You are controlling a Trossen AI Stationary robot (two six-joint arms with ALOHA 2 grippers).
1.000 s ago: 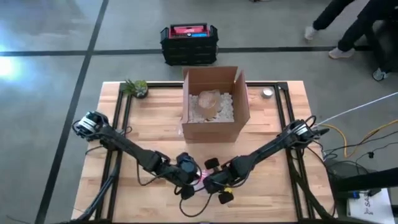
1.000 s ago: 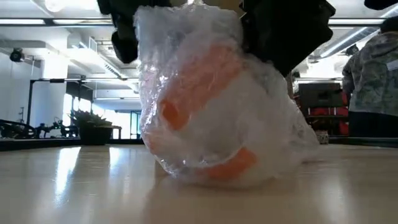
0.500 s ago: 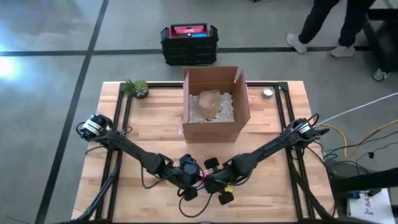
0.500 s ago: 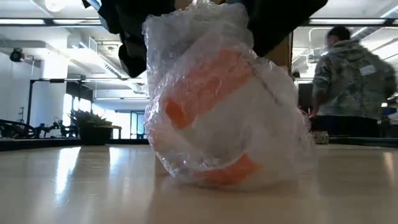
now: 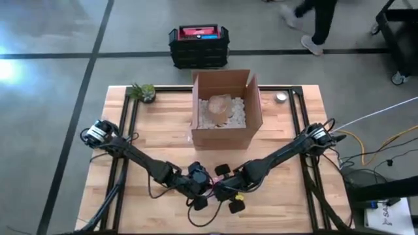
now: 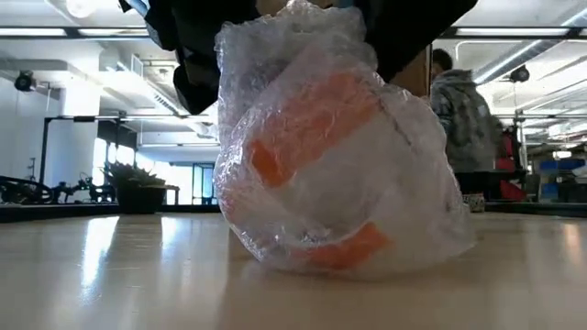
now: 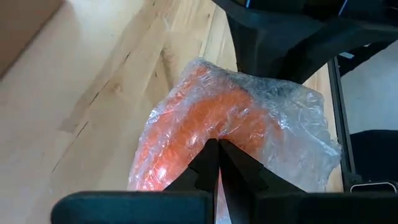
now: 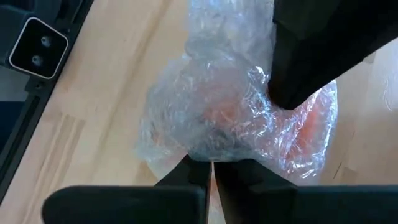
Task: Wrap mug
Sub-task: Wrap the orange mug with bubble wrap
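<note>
An orange mug [image 6: 312, 137] is bundled in clear bubble wrap [image 6: 404, 174] and rests by its underside on the wooden table, near the middle of the near edge [image 5: 213, 190]. My left gripper [image 5: 201, 185] and my right gripper [image 5: 226, 190] stand close over it from either side, both shut on the wrap. The left wrist view shows the wrapped mug [image 7: 205, 118] just beyond the shut left gripper [image 7: 217, 163]. The right wrist view shows the wrapped mug [image 8: 224, 106] in front of the right gripper [image 8: 210, 168]. My left gripper pinches gathered bubble wrap at the top of the bundle [image 7: 219, 138] between its two fingers, coming slanting down from the table's left. The bundle stays on the table. My right gripper pinches the wrap at the bundle's upper edge [image 8: 208, 152] between its two fingers, slanting down from the table's right. The wrap looks crumpled in several layers there.
An open cardboard box [image 5: 225, 108] with white filling and another wrapped item stands behind the mug at mid-table. A small potted plant [image 5: 142, 91] sits at the far left, and a small round object [image 5: 281, 97] at the far right. A person [image 6: 463, 110] stands beyond the table.
My left gripper has shifted a little toward the table's right and near edge. The wrapped mug has slid slightly to the right with it, staying on the table. Both grippers have stayed shut. A person has walked across the room behind.
</note>
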